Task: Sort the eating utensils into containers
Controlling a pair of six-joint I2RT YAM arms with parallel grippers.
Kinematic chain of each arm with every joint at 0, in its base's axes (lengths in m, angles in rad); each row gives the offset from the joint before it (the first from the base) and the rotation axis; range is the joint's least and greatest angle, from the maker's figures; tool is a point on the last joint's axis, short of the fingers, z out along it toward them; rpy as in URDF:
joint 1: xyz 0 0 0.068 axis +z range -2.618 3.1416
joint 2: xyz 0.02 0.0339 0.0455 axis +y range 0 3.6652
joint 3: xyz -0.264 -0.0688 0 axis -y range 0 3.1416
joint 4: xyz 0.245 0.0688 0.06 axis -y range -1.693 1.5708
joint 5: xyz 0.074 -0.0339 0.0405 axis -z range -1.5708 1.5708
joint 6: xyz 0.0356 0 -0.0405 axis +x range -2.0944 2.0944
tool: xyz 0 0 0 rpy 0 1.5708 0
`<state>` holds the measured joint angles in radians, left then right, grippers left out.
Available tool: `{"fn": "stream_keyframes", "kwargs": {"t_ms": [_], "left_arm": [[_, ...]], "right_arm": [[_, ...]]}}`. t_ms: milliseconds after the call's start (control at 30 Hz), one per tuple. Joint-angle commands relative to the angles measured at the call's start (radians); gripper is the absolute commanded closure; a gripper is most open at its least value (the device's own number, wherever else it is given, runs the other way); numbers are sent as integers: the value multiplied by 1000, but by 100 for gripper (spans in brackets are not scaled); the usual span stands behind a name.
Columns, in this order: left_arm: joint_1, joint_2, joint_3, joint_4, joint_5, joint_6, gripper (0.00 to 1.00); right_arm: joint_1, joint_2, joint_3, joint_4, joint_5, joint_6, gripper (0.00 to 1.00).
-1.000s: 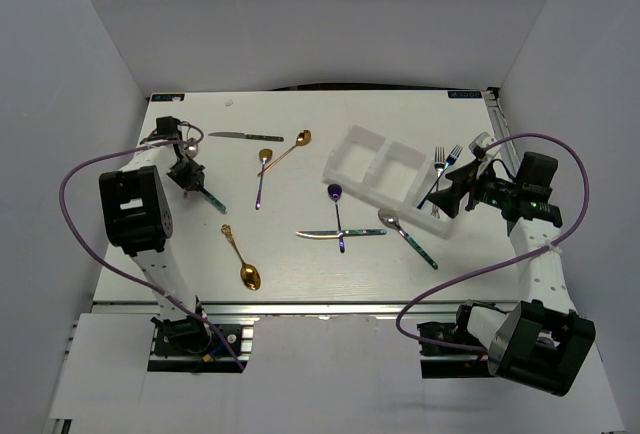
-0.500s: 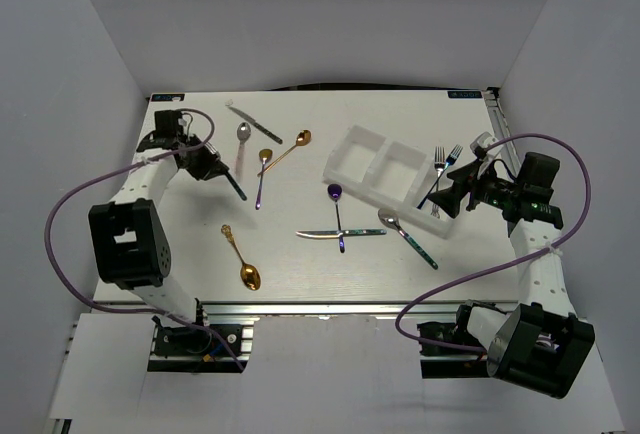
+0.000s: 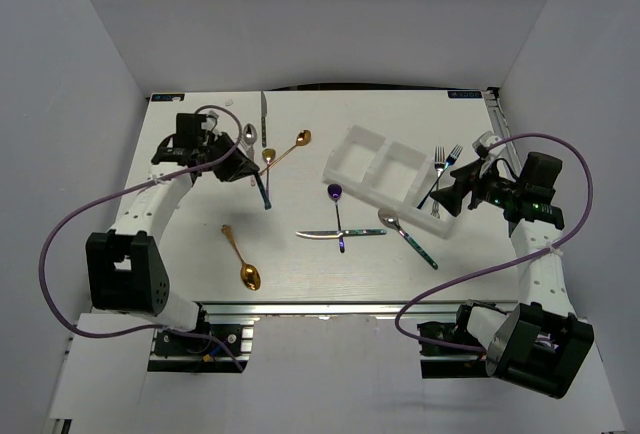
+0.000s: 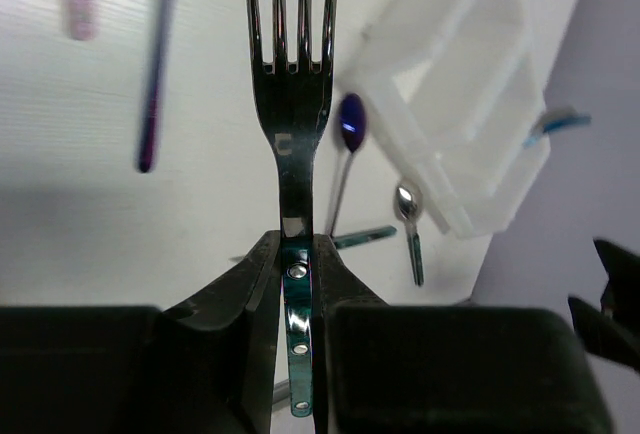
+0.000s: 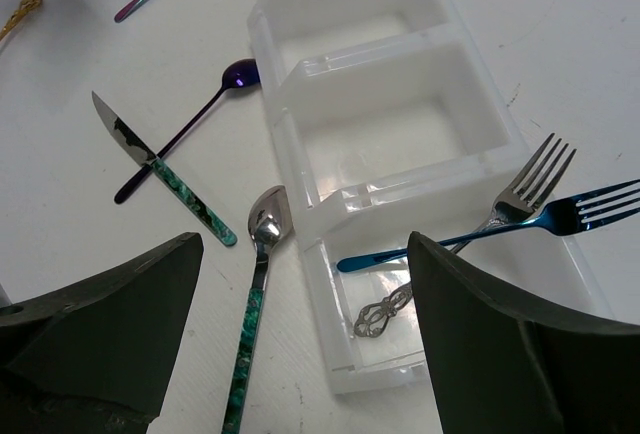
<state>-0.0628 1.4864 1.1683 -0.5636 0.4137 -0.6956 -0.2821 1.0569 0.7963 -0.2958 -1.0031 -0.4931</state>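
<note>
My left gripper [image 3: 243, 167] is shut on a fork with a green handle [image 3: 263, 192] and holds it above the table's left half; in the left wrist view the fork [image 4: 292, 104] points up, to the left of the white three-compartment tray [image 4: 470, 104]. My right gripper [image 3: 452, 194] is open and empty over the tray's right end [image 5: 340, 369]. That compartment holds a blue fork [image 5: 585, 206] and a silver fork [image 5: 535, 182]. The other two compartments [image 3: 352, 150] look empty.
On the table lie a silver knife [image 3: 263, 114], a silver spoon [image 3: 247, 134], a gold spoon [image 3: 290, 149], another gold spoon [image 3: 243, 259], a purple spoon [image 3: 336, 194], a green-handled knife [image 3: 340, 233] and a green-handled spoon [image 3: 405, 234].
My left gripper has carried the fork from the table's far left toward the middle. The silver knife at the back has turned from lying crosswise to pointing away. The right arm has not moved.
</note>
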Motion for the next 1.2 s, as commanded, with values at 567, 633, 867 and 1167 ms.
{"fn": "stream_keyframes", "kwargs": {"t_ms": [567, 633, 867, 1167], "left_arm": [[-696, 588, 548, 640, 145, 65, 100], [-715, 644, 617, 729, 149, 36, 100], [-804, 870, 890, 795, 50, 41, 100], [-848, 1051, 1076, 815, -148, 149, 100]], "right_arm": [[-202, -132, -54, 197, -17, 137, 11], [-221, -144, -63, 213, -20, 149, 11], [-243, -137, -66, 225, -46, 166, 11], [-243, -133, -68, 221, -61, 165, 11]]}}
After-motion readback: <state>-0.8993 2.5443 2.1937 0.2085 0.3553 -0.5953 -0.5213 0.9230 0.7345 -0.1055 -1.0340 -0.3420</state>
